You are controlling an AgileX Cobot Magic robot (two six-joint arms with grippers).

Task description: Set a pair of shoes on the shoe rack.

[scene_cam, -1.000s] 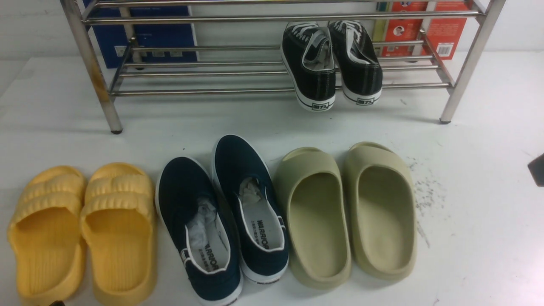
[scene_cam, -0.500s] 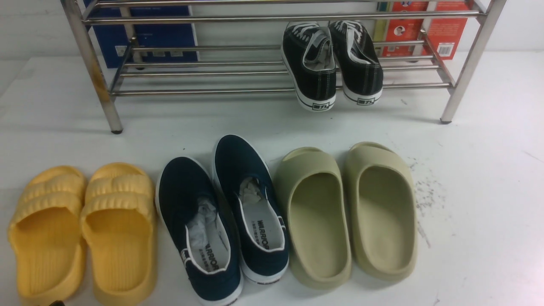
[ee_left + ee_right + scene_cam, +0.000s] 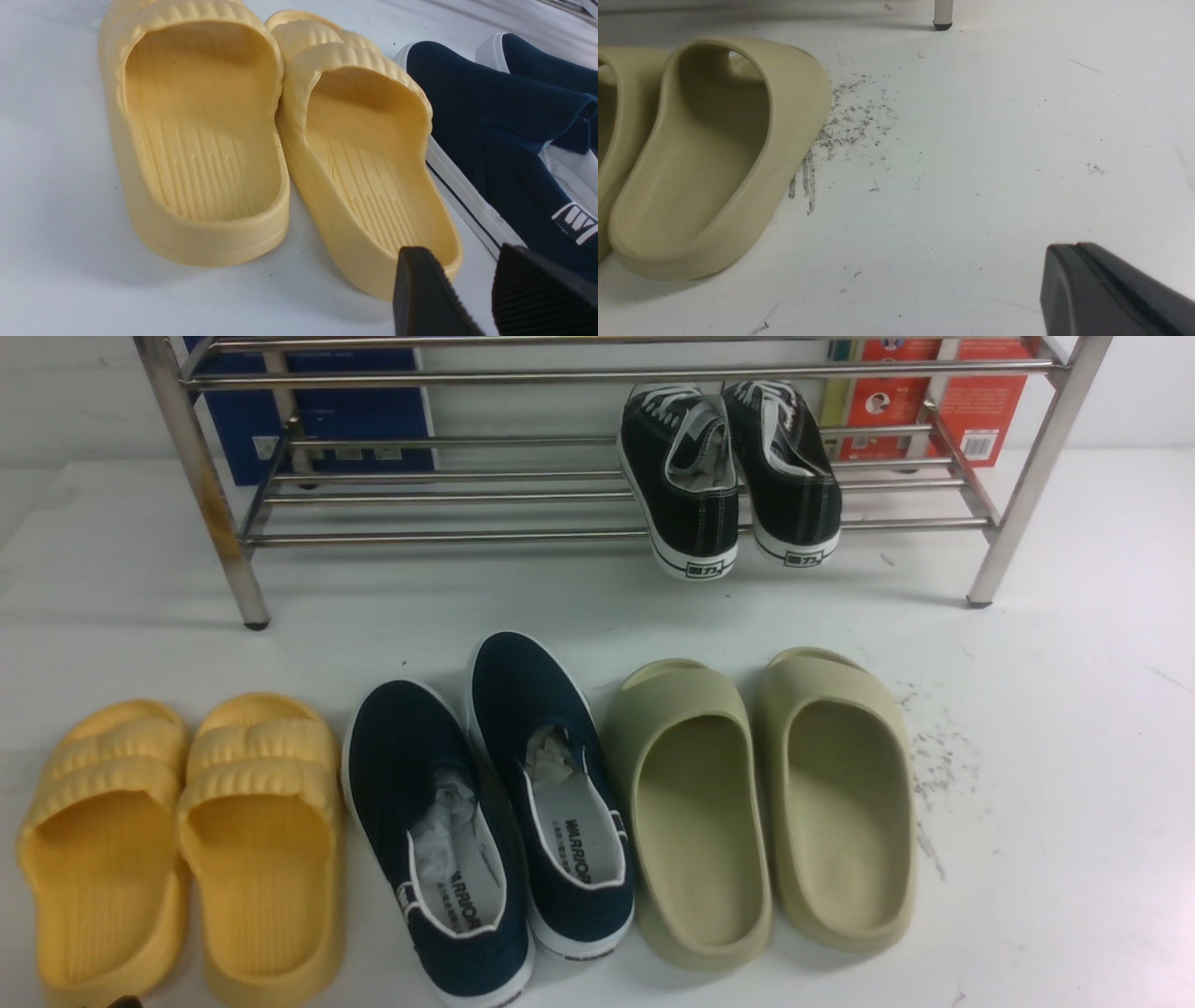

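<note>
The pair of shoes [image 3: 728, 476], black lace-up sneakers with white soles, rests side by side on the lower bars of the shoe rack [image 3: 448, 535], right of its middle, heels hanging over the front bar towards me. My left gripper [image 3: 460, 261] is open and empty, low over the table between a yellow slide and a navy slip-on. My right gripper [image 3: 1069, 252] is shut with nothing in it, over bare table to the right of the olive slides. Neither arm shows in the front view.
Three pairs stand in a row in front of the rack: yellow slides [image 3: 177, 840], navy slip-ons [image 3: 495, 803] and olive slides [image 3: 766, 803]. A blue box [image 3: 317, 420] and a red box [image 3: 934, 401] stand behind the rack. One rack leg [image 3: 943, 14] stands beyond the right gripper.
A dark part of the right arm at the front view's right edge one second ago has left that view. The shoes have not moved.
</note>
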